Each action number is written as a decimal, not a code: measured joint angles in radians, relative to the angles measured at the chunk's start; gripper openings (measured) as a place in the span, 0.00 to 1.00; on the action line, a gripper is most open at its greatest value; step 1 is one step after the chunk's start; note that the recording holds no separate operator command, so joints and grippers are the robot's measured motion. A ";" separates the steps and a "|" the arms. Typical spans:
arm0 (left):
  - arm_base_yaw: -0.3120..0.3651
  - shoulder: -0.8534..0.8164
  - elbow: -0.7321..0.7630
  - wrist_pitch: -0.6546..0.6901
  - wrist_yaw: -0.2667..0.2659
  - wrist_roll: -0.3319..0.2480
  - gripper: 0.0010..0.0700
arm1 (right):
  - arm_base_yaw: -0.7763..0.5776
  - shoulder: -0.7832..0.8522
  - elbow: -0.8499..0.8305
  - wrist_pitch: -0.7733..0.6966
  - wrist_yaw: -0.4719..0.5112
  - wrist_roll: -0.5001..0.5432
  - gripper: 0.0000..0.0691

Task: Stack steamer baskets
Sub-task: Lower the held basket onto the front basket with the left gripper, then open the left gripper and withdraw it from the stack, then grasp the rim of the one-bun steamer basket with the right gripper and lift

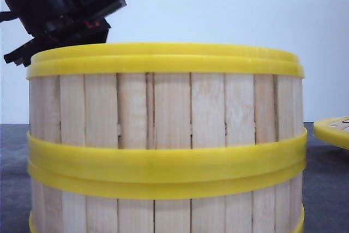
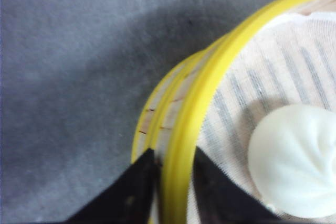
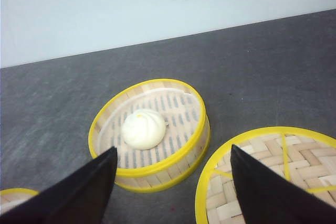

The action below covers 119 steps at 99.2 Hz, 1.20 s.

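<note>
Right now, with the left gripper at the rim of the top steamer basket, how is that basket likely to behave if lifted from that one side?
The top steamer basket looks rigid: wooden slats, plastic rims. With the left gripper straddling one edge, it would probably tilt. The bun lies loose inside and might roll.

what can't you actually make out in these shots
- Front view: the stacked steamer baskets fill the frame, hiding the table behind; the stack's base is cut off by the lower edge.
- Front view: the left hand is partly behind the top rim, so its fingertips are hidden.
- Left wrist view: the bun is cut off by the edge.
- Right wrist view: the woven lid is partly covered by the right hand.
</note>
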 joint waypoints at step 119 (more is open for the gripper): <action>0.019 -0.874 -0.216 0.014 -0.179 0.040 0.38 | 0.000 0.597 0.201 0.143 -0.075 -0.030 0.61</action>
